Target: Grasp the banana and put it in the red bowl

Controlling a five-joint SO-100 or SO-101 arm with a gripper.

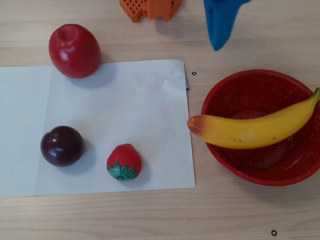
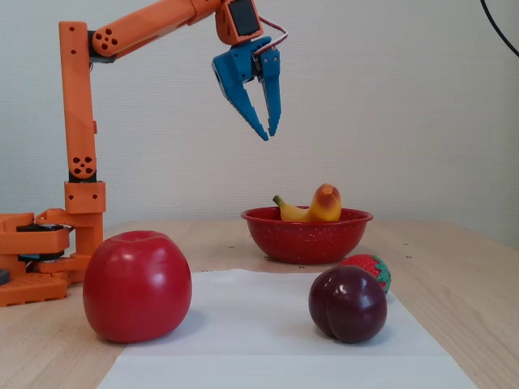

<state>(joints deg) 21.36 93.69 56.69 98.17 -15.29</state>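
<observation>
The banana lies across the red bowl, its yellow body resting inside and its reddish-orange tip jutting past the rim on the left side of the overhead view, toward the sheet of white paper; its dark stem end reaches the bowl's opposite rim at the right edge of that view. In the fixed view the banana pokes above the rim of the red bowl, orange tip uppermost. The blue gripper hangs high above the table, up and to the left of the bowl in the fixed view, well apart from the fruit; its two tapered fingers point downward with a narrow gap between the tips, holding nothing. From overhead only a blue fingertip of the gripper shows at the top edge, over bare wooden table beyond the bowl. On the paper sit a dark plum and, near it, a strawberry with green leaves, the two apart from each other. A red apple stands at the paper's far edge, near the arm's orange base. In the fixed view the orange arm rises from the left, with the apple and plum in the foreground.
</observation>
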